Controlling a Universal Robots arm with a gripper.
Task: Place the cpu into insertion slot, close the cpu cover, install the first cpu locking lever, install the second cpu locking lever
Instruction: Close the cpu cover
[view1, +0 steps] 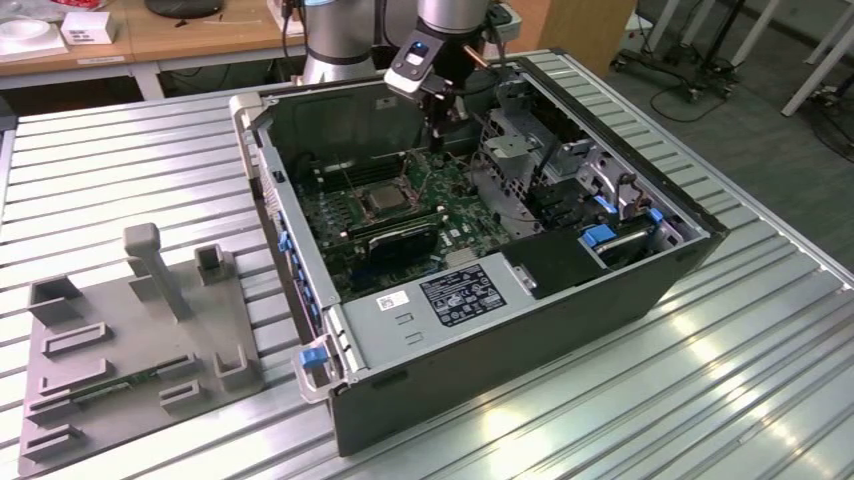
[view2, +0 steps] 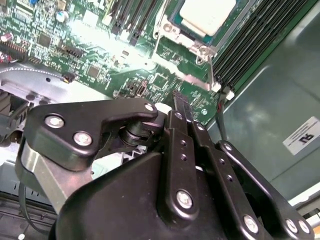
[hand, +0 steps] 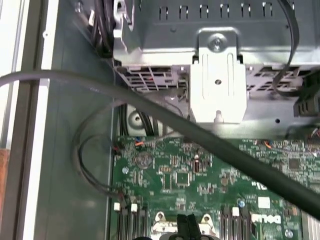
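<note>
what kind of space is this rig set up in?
Likely a robotics lab or test workshop: an open computer case sits on a ribbed metal table beside a grey fixture block, with a wooden workbench behind.

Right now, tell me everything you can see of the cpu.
The cpu, a small flat square chip with a pale silver metal top, lies flat, set into the green circuit board. A thin silver metal frame borders it; long black memory slots run beside it. The black hand is off it.
</note>
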